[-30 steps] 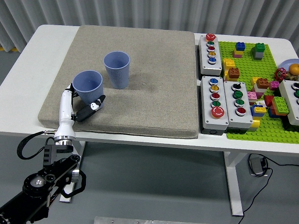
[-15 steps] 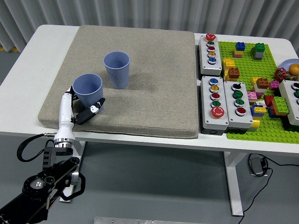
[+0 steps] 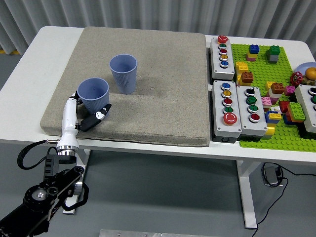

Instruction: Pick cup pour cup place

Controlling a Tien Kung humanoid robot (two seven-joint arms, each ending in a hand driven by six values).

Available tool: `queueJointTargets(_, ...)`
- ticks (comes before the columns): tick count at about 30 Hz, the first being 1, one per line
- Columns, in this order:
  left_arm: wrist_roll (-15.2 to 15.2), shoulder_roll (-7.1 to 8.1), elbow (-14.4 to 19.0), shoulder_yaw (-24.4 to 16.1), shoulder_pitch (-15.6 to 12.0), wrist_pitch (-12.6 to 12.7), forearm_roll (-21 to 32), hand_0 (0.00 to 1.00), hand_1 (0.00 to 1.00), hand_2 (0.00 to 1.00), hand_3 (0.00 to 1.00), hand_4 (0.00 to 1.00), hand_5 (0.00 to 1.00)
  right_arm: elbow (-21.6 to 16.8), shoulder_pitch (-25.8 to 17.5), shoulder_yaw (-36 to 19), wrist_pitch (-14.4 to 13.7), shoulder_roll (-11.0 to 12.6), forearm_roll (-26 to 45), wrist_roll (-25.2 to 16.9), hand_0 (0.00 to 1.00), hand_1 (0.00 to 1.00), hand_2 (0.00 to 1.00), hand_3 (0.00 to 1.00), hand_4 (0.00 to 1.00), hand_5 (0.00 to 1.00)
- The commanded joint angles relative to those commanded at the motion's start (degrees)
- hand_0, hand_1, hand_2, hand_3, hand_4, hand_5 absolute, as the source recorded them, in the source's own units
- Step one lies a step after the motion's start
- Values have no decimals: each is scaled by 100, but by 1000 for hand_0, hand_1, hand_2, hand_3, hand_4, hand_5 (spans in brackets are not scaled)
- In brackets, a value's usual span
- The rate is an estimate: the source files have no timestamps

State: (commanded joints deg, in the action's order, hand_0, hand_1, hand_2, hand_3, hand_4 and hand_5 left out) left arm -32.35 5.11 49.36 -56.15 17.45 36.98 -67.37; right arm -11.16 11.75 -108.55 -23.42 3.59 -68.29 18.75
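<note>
While your left hand (image 3: 85,114) has lowered the front blue cup (image 3: 93,95) slightly onto the mat over the last second, its fingers (image 3: 97,117) are spread around the base, touching but no longer clenched. That cup stands upright on the grey mat (image 3: 163,84), beside the second cup (image 3: 123,73). Judge this a release; open further next.

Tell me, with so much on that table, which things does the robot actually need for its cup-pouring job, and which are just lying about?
Needed for the job:
- near ribbed blue plastic cup, beside the left hand
- far ribbed blue plastic cup
- grey felt mat under both

Just lying about:
- grey push-button boxes
- green baseplate with toy bricks
</note>
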Motion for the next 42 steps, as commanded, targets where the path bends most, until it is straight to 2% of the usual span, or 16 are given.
queueJointTargets(2,33,1,5,-8,6,0,-50,654,690,817,709,875,323,0,8,1,-1,0,5,2,671,548,486,539,2,307)
queueJointTargets(3,50,2,8,-12,8,0,-73,678,712,856,816,904,347,0,10,3,-1,1,9,2,670,548,486,539,2,307)
queueJointTargets(8,107,11,21,-39,9,0,-173,678,712,856,816,904,347,0,20,14,-6,2,30,1,670,548,486,539,2,307)
queueJointTargets(9,151,12,30,-51,-1,0,-242,689,727,903,879,944,393,0,22,14,-5,3,29,2,670,549,486,539,2,308)
queueJointTargets(26,273,13,104,-121,-13,0,-518,701,742,926,906,934,384,1,39,-24,15,8,18,3,670,549,486,539,2,306)
queueJointTargets(27,291,13,106,-124,-13,0,-544,726,787,954,926,948,395,1,39,-23,13,7,20,3,670,549,485,539,2,308)
queueJointTargets(32,460,12,108,-165,-16,0,-724,726,787,954,926,948,395,1,38,-14,10,7,29,4,670,549,485,539,2,308)
queueJointTargets(33,497,15,107,-176,-20,0,-762,792,847,998,993,959,401,2,36,-13,12,7,26,4,671,549,485,539,2,308)
queueJointTargets(38,587,19,114,-208,-37,0,-879,792,847,998,993,959,401,2,26,-17,14,6,17,2,671,549,485,539,2,308)
queueJointTargets(39,598,20,117,-216,-44,0,-898,824,886,998,998,978,424,3,23,-18,14,6,16,2,671,549,485,539,2,308)
queueJointTargets(42,629,24,130,-224,-61,0,-935,824,886,998,998,978,424,2,15,-28,17,4,-1,6,671,549,485,539,2,308)
